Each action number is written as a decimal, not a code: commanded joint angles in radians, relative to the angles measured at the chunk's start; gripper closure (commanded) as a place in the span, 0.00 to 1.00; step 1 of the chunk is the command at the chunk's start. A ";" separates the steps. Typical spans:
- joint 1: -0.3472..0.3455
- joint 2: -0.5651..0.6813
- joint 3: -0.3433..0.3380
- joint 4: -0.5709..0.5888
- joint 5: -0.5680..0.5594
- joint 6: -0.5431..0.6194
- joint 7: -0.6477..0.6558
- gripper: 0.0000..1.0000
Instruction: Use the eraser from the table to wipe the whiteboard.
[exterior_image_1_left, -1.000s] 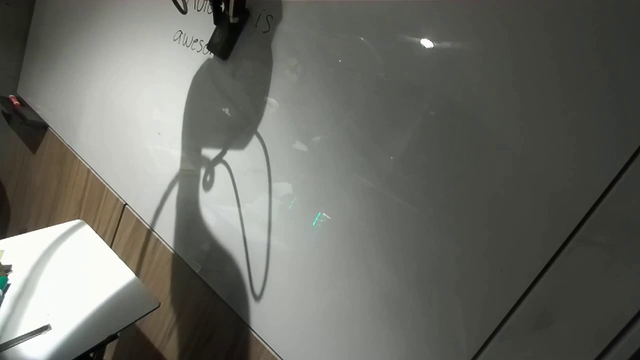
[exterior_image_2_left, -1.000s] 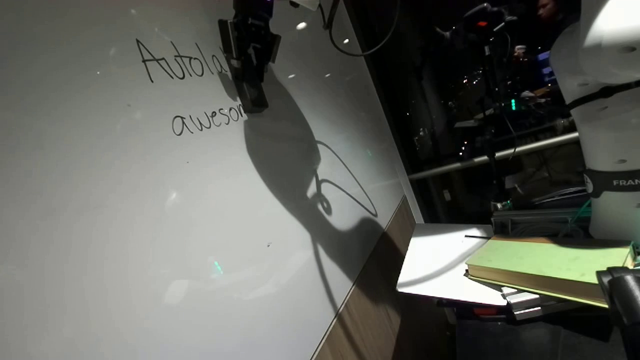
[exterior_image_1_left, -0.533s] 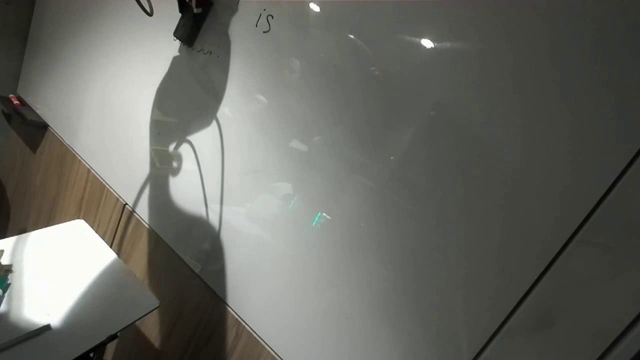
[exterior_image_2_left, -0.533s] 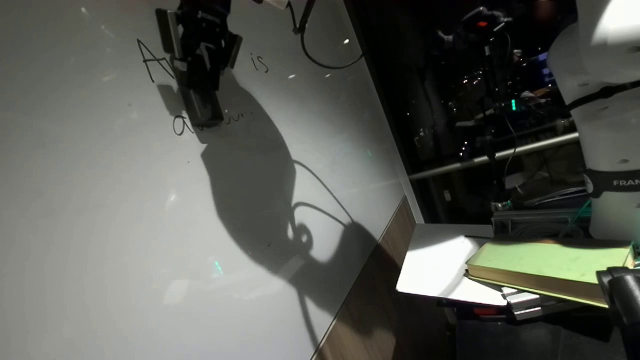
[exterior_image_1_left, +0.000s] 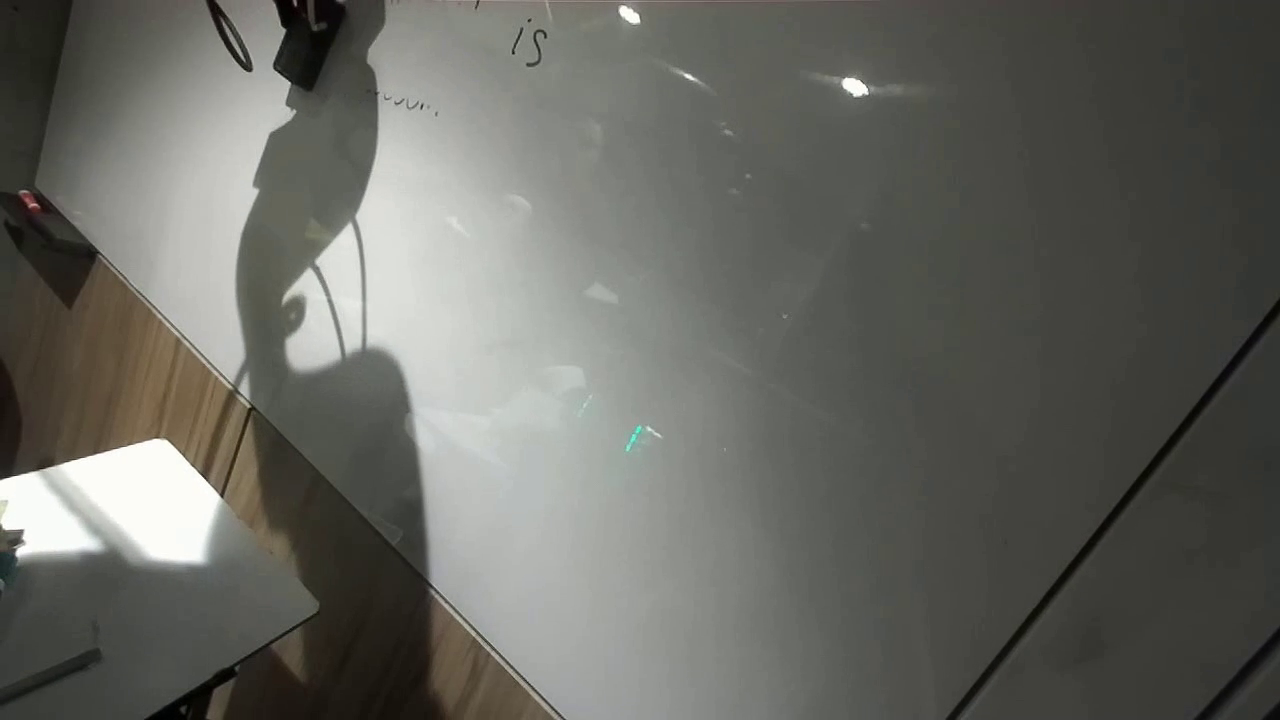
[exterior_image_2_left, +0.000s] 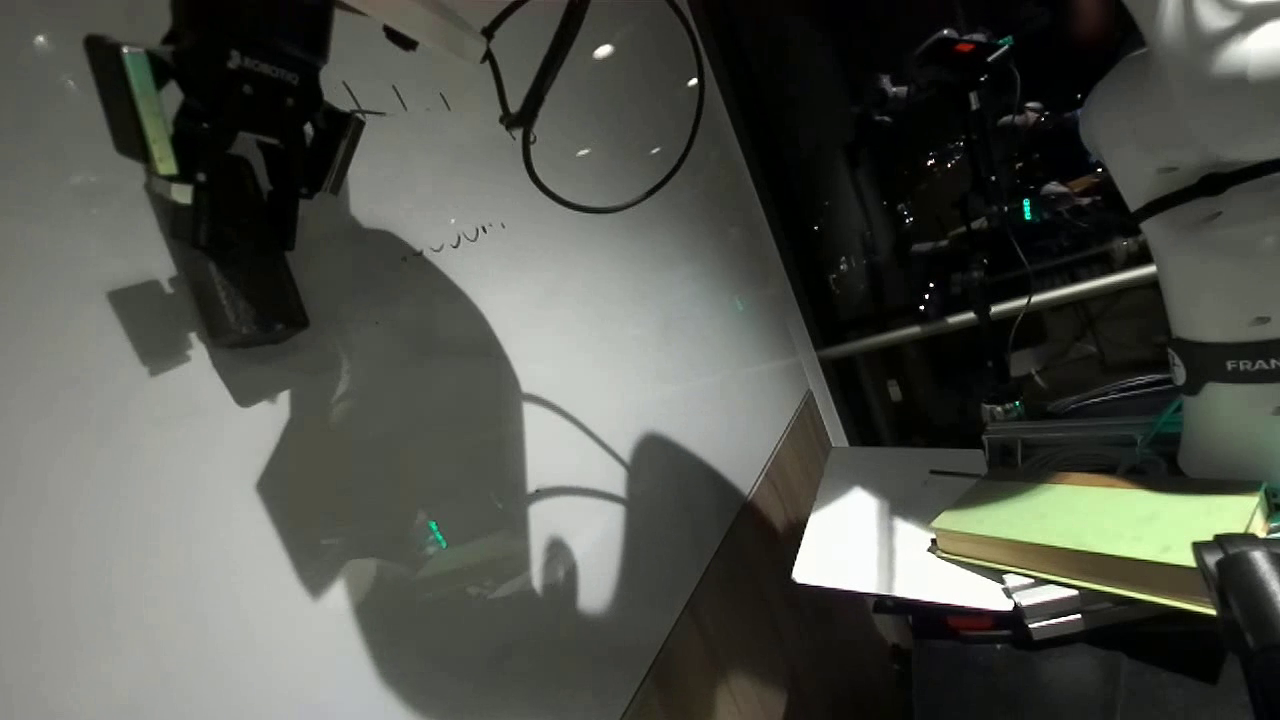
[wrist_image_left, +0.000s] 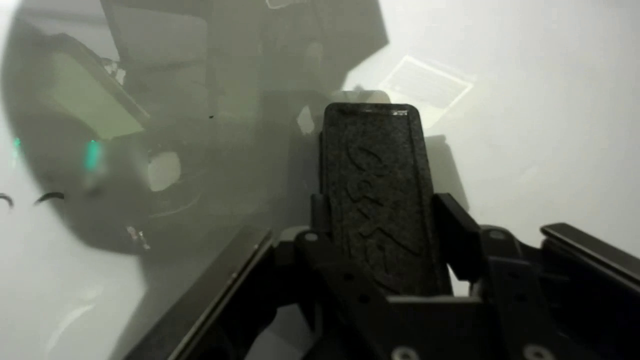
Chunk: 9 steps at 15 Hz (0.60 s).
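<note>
Eraser (wrist_image_left: 372, 175), a dark grey-black oblong block with curving marks on its back, is in your grip over the very large, glossy, pale grey-white whiteboard (exterior_image_1_left: 760, 550); whether it touches the surface, you cannot tell from here. In an exterior view it sits well apart from the white, flat, square-cornered tabletop (exterior_image_1_left: 200, 600), above that tabletop's upper corner. Your black two-fingered end effector (wrist_image_left: 385, 220) is part-closed, only as narrow as the block, its fingers (wrist_image_left: 457, 235) pressing the two long sides with the front end sticking out free.

Expect something light, with a stiff back, probably a softer wiping face, dry rather than slippery, and hardly fragile. Your hold across the narrow width looks right; a pinch near mid-length should resist twisting best when you press.

Count one eraser, one end effector, one whiteboard and one tabletop. On the whiteboard you have one whole black handwritten word (exterior_image_1_left: 530, 45), "is", one broken row of strokes (exterior_image_2_left: 457, 244), and a few stray ticks (exterior_image_2_left: 400, 98), too broken to count surely. Further out, one long, thin, dark grey bar (exterior_image_1_left: 50, 676) lies on the tabletop, in from its lower-right edge, and one thick pale-green book (exterior_image_2_left: 1090, 525) overlaps the tabletop's edge farthest from the whiteboard.
</note>
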<state>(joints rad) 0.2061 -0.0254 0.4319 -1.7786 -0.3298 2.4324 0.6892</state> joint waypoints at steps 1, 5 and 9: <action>0.030 0.097 -0.057 0.089 -0.097 0.026 -0.040 0.71; 0.010 0.045 -0.115 0.054 -0.083 0.003 -0.147 0.71; -0.004 -0.019 -0.138 -0.023 -0.102 -0.019 -0.157 0.71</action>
<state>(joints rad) 0.2491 -0.0412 0.3701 -1.7943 -0.3665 2.3782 0.5893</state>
